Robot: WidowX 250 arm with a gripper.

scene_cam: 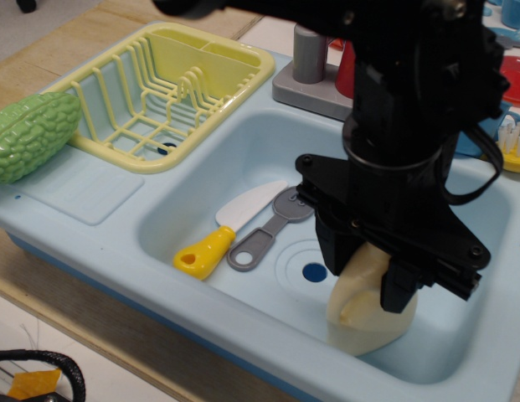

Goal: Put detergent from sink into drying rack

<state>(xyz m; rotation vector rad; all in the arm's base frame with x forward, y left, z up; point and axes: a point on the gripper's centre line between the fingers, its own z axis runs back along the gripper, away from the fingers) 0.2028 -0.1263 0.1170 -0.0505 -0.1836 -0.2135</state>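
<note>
My tool (367, 276) is closed on the detergent (364, 314), one finger on each side of its upper body, and the bottle stands upright in the near right corner of the sink (193, 209). The rack (172, 92) lies to the far left, so the move needs a lift over the sink rim, then leftward travel.

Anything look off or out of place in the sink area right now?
Nothing spilled or damaged. The gripper straddles the detergent in the sink. One oddity: a green bumpy vegetable leans against the drying rack.
</note>
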